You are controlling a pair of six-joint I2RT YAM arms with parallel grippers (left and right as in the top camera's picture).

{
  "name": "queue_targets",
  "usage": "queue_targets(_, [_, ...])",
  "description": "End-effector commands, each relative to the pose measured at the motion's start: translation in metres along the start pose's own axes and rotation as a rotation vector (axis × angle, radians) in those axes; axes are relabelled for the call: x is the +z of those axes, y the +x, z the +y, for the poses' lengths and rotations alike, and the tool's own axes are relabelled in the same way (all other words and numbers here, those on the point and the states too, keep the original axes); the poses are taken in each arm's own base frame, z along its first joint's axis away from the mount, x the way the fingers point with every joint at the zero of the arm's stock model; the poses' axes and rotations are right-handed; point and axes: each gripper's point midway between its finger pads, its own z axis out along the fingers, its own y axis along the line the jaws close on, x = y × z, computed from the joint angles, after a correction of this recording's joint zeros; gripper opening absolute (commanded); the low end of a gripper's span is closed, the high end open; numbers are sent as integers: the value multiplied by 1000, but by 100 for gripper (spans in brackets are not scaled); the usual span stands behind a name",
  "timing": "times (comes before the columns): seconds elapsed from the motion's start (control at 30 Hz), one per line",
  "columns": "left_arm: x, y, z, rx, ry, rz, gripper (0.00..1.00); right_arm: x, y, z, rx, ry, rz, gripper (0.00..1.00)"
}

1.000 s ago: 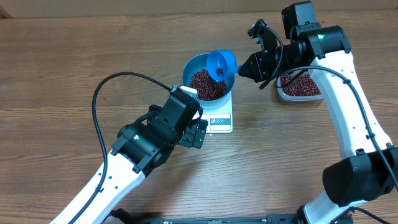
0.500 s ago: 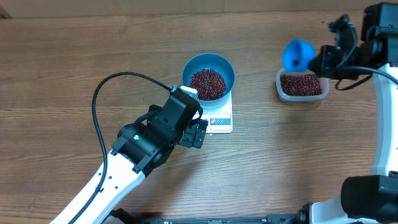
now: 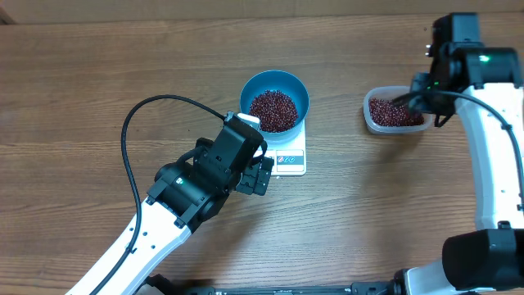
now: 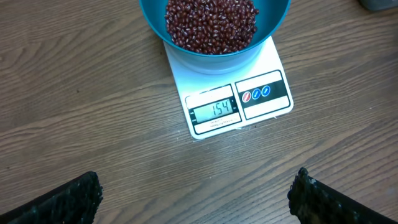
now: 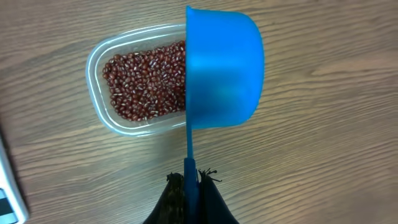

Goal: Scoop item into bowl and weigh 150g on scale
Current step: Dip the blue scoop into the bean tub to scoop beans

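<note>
The blue bowl (image 3: 298, 88) stands on the white scale (image 3: 291, 161), heaped with red-brown beans (image 3: 273, 110). The left wrist view shows the bowl (image 4: 277, 25), its beans (image 4: 210, 23) and the scale (image 4: 214, 84), whose display (image 4: 214, 110) reads 154. My left gripper (image 4: 196, 186) hangs open over bare wood just in front of the scale, holding nothing. At the right, my right gripper (image 5: 191, 180) is shut on the handle of a blue scoop (image 5: 224, 68). The scoop is turned on its side above the right end of the clear tub (image 5: 93, 74).
The clear plastic tub (image 3: 370, 119) at the right holds more beans (image 5: 143, 84). The left arm (image 3: 196, 184) and its black cable (image 3: 127, 139) stretch across the lower left of the table. Bare wood separates scale and tub.
My right arm has carried the scoop from above the bowl rightward, and it now hangs over the tub. The left arm and the bowl have stayed put.
</note>
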Motion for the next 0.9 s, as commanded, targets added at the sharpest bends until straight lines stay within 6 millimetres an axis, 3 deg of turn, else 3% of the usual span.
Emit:
queue_targets(0.0, [-9,-10,2,-15,2,-36,100,-4,-2,-4,-26,106,-34,4])
queue_targets(0.5, [-9,-10,2,-15,2,-36,100,-6,3,3,-55,104,-21,4])
queue_targets(0.6, [-9,-10,2,-15,2,-36,100,-12,2,39,-46,-112,-21,4])
queue_targets(0.63, [-9,-10,2,-15,2,-36,100,-24,-5,58,-41,-237,-50,4])
queue_targets(0.7, [-9,-10,2,-15,2,-36,100,-45,-17,77,-53,-355,-115,4])
queue_targets(0.77, [-9,-10,2,-15,2,-36,99,-83,-29,102,-160,-486,-248,4])
queue_targets(0.87, [-9,-10,2,-15,2,-36,100,-107,-27,128,-310,-557,-333,4])
